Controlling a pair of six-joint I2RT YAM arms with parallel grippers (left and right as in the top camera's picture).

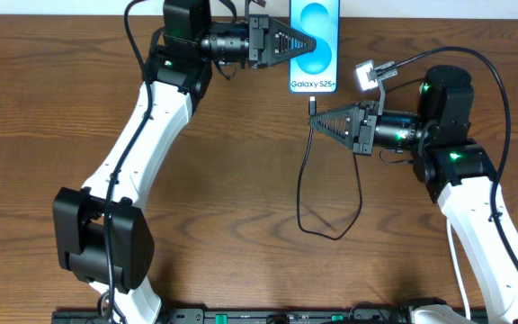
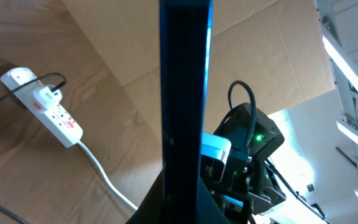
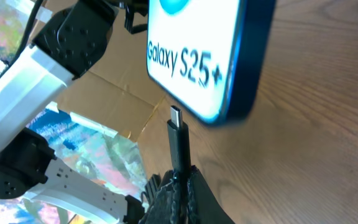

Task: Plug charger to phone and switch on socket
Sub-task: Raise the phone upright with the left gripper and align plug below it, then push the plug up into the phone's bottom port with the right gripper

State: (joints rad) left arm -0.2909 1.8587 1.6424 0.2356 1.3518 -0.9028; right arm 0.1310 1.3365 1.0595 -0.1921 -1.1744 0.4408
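Phone [image 1: 316, 74]: one, clamped in left pincer [image 1: 311, 43]. Charger [image 1: 299, 187]: one, clamped in right pincer [image 1: 316, 120]. Socket [image 2: 56, 112]: one.

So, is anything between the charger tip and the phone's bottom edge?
No. The right wrist view shows only a bare gap between the charger and the phone.

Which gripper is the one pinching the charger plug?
The right gripper: the charger plug juts from it; the left gripper holds the phone instead.
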